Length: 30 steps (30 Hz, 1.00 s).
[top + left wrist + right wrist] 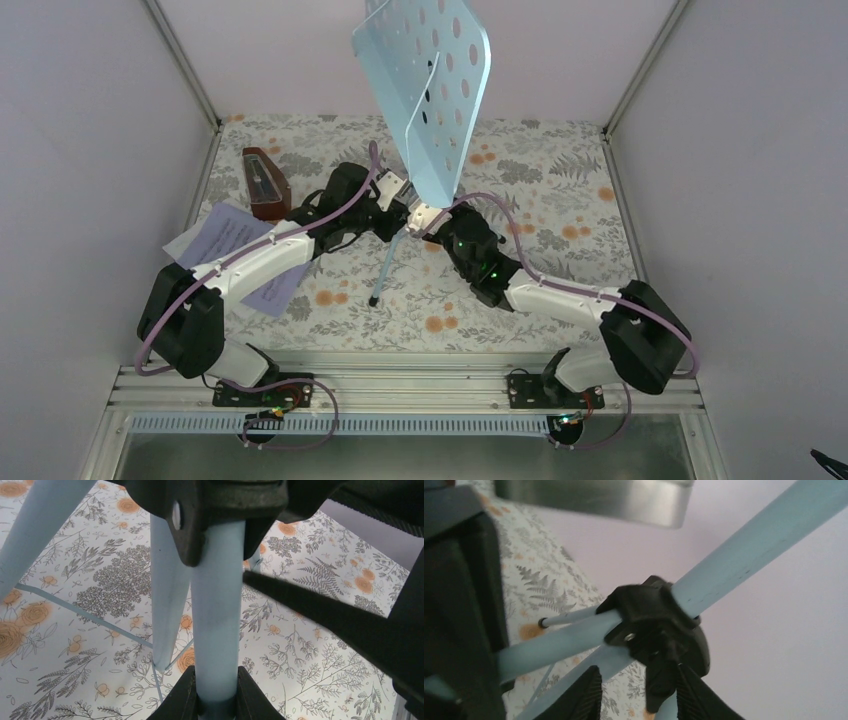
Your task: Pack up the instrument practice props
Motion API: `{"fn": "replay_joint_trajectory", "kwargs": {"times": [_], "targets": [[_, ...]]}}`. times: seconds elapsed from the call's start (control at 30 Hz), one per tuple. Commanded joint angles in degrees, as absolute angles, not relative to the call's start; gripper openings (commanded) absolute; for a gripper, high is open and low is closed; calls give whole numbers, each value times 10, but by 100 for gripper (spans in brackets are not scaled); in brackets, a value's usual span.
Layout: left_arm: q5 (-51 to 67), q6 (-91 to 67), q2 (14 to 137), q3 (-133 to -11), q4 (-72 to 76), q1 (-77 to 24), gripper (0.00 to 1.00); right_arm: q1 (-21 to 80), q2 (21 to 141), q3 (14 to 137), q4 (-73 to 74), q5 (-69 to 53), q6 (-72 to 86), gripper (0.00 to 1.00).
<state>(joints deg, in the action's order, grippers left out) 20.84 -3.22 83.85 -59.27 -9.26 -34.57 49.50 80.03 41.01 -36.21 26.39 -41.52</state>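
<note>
Left gripper (pixel 216 692) pinches the pole of the pale-blue perforated metal music stand (pixel 430 90) between its fingers, I judge to keep it upright. Right gripper (pixel 634 697) straddles the black plastic leg collar (pixel 654 625) — clamped or slack, I cannot tell — presumably for folding.

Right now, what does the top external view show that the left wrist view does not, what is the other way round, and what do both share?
Only the top external view: the perforated desk of the music stand, the metronome and the sheet-music pages. Only the left wrist view: the left end effector closed on the stand's pole, seen close. Both: a pale-blue stand leg and the floral cloth.
</note>
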Motion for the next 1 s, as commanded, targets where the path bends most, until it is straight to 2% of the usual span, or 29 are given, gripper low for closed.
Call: {"fn": "replay_joint_trajectory", "kwargs": {"times": [0.0,0.1,0.27,0.53,0.63,0.8,0.97], "targets": [[198,-26,846,-605,-94,-346,2,499,745,398,-307,221,-365,41],[197,-26,846,-605,-95,-346,2,483,664,371,-311,145,-283,53],[195,-25,844,-604,-95,-347,2,408,581,313,-317,25,-106,59],[190,-24,845,-603,-95,-348,2,343,551,288,-313,-45,245,77],[190,-23,846,-604,-95,-348,2,339,550,293,-305,-28,415,82],[190,-23,845,-604,-95,-349,2,335,588,275,-338,-70,689,81],[190,-23,845,-605,-96,-348,2,336,667,319,-369,-148,791,83]]}}
